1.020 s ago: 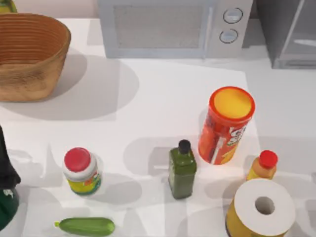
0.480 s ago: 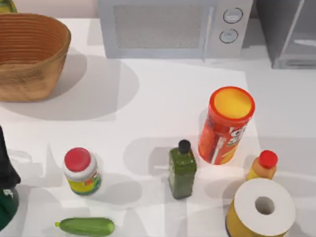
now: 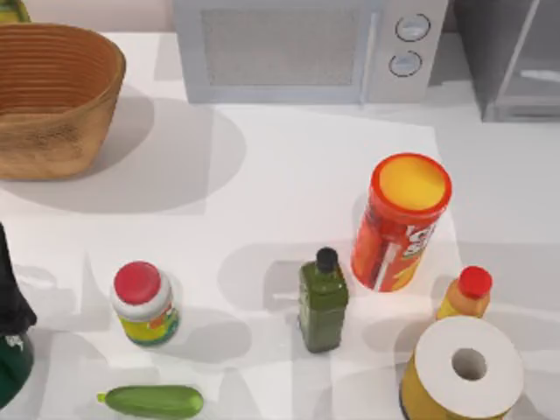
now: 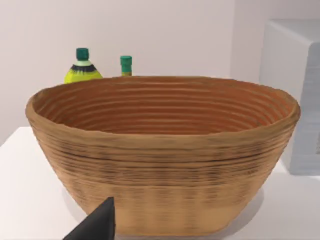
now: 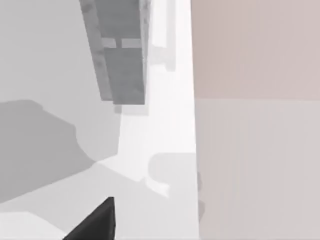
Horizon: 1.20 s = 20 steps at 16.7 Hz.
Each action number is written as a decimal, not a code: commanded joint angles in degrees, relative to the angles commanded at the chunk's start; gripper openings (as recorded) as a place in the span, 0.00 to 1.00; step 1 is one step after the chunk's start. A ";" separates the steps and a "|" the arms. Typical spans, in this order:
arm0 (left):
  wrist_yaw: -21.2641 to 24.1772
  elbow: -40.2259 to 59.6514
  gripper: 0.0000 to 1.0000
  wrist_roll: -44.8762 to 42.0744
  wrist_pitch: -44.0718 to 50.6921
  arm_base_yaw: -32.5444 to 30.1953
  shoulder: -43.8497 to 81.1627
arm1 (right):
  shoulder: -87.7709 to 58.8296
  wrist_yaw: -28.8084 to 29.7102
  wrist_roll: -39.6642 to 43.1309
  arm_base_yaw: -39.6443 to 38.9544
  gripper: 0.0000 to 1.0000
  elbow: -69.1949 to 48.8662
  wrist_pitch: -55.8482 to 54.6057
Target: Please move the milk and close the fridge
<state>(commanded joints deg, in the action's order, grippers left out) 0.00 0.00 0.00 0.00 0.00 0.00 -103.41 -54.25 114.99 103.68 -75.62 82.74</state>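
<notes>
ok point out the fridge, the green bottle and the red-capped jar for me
fridge [image 3: 516, 66]: top view, on its glassy door at the table's far right.
green bottle [image 3: 323, 306]: top view, on its body.
red-capped jar [image 3: 138, 283]: top view, on its red cap.

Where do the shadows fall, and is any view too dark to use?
Top view: soft shadows lie on the table right of the basket and left of the chips can and the green bottle. Left wrist view: evenly lit basket. Right wrist view: grey shadow patches beside the fridge. None is dark.
</notes>
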 joint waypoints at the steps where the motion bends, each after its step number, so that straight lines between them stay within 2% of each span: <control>1: 0.00 0.00 1.00 0.00 0.00 0.00 0.00 | -0.09 -0.06 0.04 0.09 1.00 -0.04 0.02; 7: 0.00 0.00 1.00 0.00 0.00 0.00 0.00 | 0.10 0.21 -0.66 -0.55 1.00 0.09 -0.79; 10: 0.00 0.00 1.00 0.00 0.00 0.00 0.00 | 0.25 1.37 -5.88 -3.94 1.00 -0.19 -6.03; 14: 0.00 0.00 1.00 0.00 0.00 0.00 0.00 | -0.18 3.72 -21.30 -13.47 1.00 -0.14 -18.93; 20: 0.00 0.00 1.00 0.00 0.00 0.00 0.00 | -1.26 7.82 -54.19 -32.89 1.00 0.89 -43.60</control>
<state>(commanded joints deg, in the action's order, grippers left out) 0.00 0.00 0.00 0.00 0.00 0.00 -104.67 -46.42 60.79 70.80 -74.73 39.14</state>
